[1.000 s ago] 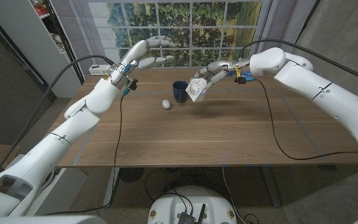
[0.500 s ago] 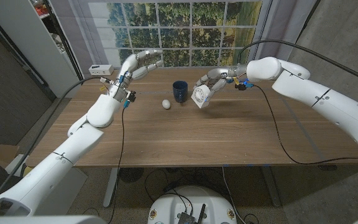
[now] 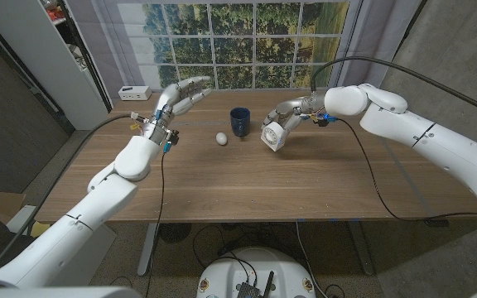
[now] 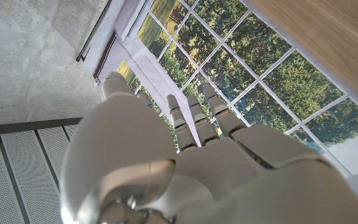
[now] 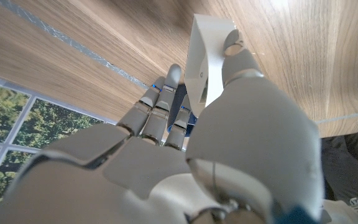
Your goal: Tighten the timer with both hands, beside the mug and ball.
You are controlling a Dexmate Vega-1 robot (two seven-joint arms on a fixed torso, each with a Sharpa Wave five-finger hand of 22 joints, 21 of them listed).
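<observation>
Now right hand grips boxy white timer, left hand splayed, empty, w/ glossy mug.

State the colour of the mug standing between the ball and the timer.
Dark blue. The mug shows best in the head view.

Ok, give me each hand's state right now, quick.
Left hand: open, fingers apart, holding nothing, raised above the table.
Right hand: holding the white timer above the table beside the mug.
</observation>
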